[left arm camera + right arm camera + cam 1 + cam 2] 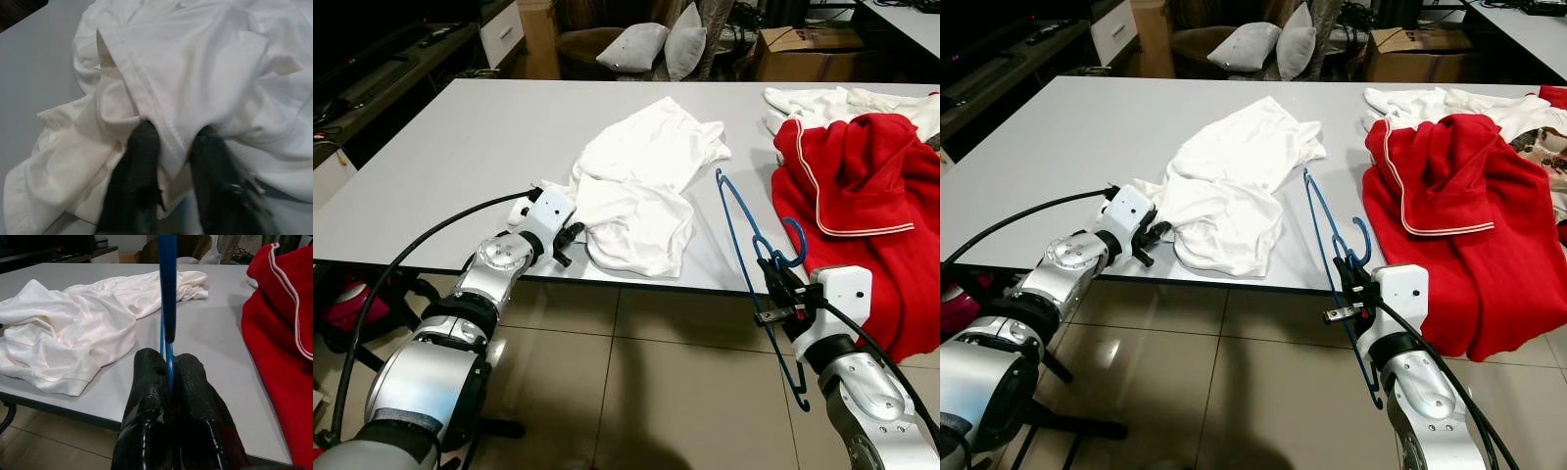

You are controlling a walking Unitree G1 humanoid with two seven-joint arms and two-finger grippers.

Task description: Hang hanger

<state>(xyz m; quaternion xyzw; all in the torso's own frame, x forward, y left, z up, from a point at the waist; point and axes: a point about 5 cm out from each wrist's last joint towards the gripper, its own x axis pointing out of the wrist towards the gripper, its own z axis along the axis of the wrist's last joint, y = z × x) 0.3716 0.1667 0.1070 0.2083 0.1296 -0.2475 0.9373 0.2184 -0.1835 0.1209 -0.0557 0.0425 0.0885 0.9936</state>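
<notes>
A thin blue hanger (736,230) leans over the table's front edge, its hook (795,240) near the red garment. My right gripper (773,272) is shut on its wire just off that edge; in the right wrist view the blue wire (167,289) rises from between the closed fingers (149,382). A crumpled white shirt (641,181) lies mid-table. My left gripper (572,238) sits at the shirt's near left edge. In the left wrist view its fingers (142,161) stand apart, with a folded hem (161,132) between them.
A red garment with white piping (862,186) is heaped at the right of the grey table (440,147) and hangs over its front edge. More white cloth (822,98) lies behind it. Tiled floor (646,372) is below, with cushions (651,44) and a cardboard box (808,49) beyond.
</notes>
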